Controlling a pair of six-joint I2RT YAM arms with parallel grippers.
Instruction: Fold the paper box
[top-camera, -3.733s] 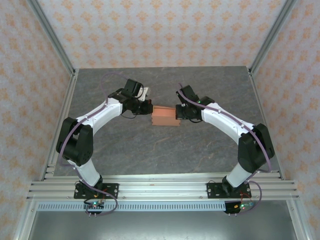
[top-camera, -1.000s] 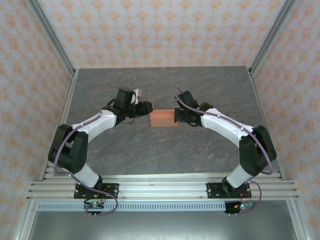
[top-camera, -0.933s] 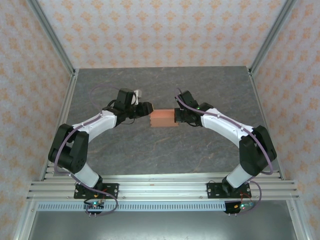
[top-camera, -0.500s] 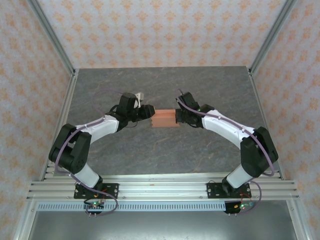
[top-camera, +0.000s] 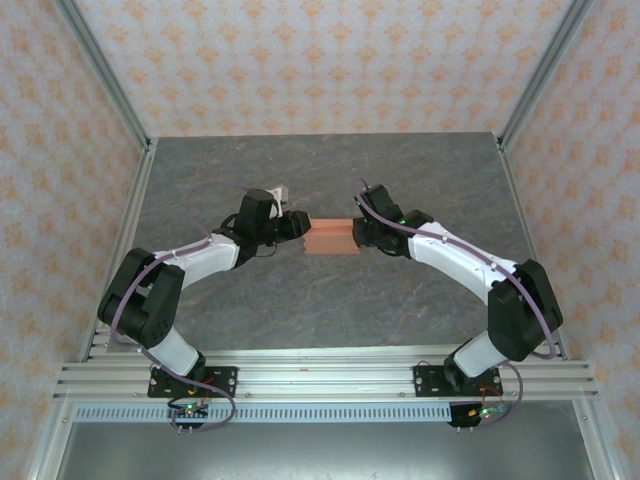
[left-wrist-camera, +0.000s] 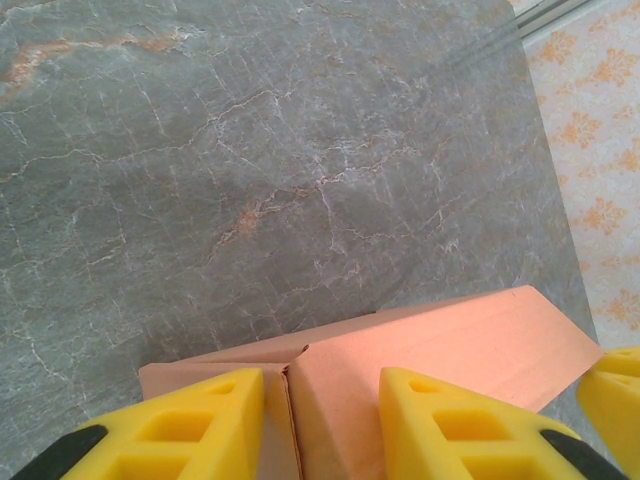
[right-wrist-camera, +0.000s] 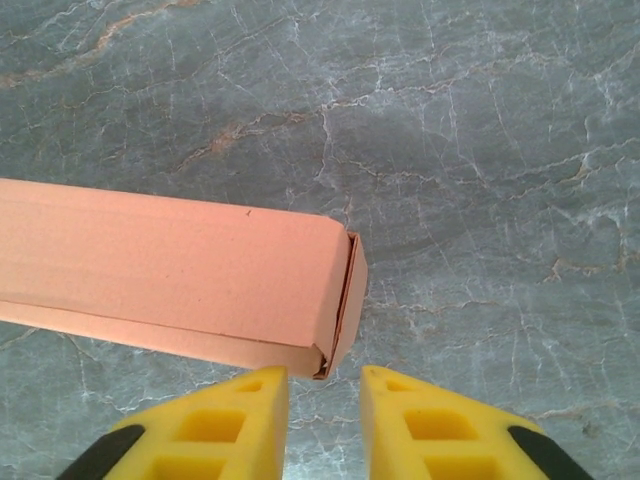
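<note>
Okay so the box (top-camera: 330, 238) is sitting on the grey table (top-camera: 330, 310) pretty much dead centre, long side running left to right, and it looks like a closed-up little carton. Both arms curl in toward it like a pair of brackets. The left arm (top-camera: 200, 255) goes up from its base, bends at the elbow out near the left rail, then reaches across to the right. The right arm (top-camera: 460, 255) mirrors it from the other side.

The left gripper (top-camera: 295, 226) is right at the left end of the box. From its wrist camera, the left gripper (left-wrist-camera: 322, 400) has its yellow fingers only partly open with nothing between them. The box (left-wrist-camera: 440, 345) lies just past the tips, with a seam where the end flap meets the long side.

The right gripper (top-camera: 357, 234) is at the opposite end. In its own camera, the right gripper (right-wrist-camera: 325, 385) has its fingers nearly together, with a slim gap and table showing through. The bottom corner of the box (right-wrist-camera: 160, 260) sits right at the mouth of that gap. Honestly can't tell if it's nipping the card or only touching it. The end flap there looks a hair ajar, with a thin dark slit along its edge.
</note>
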